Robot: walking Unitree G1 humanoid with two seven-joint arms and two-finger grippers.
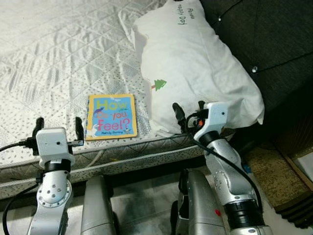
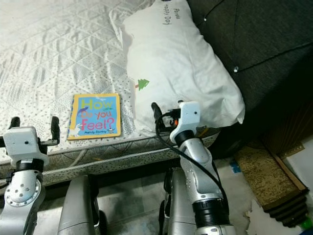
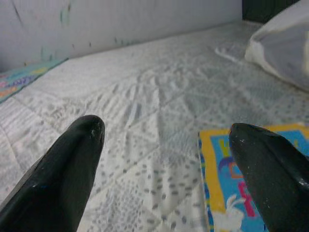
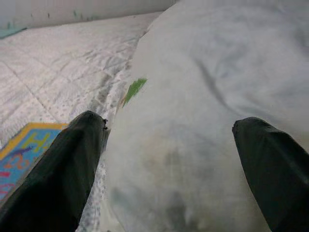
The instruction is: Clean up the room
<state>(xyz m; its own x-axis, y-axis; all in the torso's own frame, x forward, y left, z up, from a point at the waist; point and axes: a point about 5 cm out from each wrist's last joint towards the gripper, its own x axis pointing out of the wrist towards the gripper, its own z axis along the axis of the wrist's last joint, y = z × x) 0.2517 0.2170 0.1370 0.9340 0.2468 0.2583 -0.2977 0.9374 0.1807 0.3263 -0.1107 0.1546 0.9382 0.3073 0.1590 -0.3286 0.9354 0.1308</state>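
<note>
Both grippers (image 1: pixel 57 123) (image 1: pixel 188 111) at mattress (image 1: pixel 58 58) edge.

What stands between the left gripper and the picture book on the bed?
Nothing visible does. The left gripper, fingers open, is at the near edge of the bed, and the book lies flat just to its right, with bare quilted cover between them. The pillow lies on the book's far side.

1 picture book (image 1: pixel 111 117), 1 white pillow (image 1: pixel 195 63), 1 quilted bed (image 1: pixel 54 54), 2 end effectors
</note>
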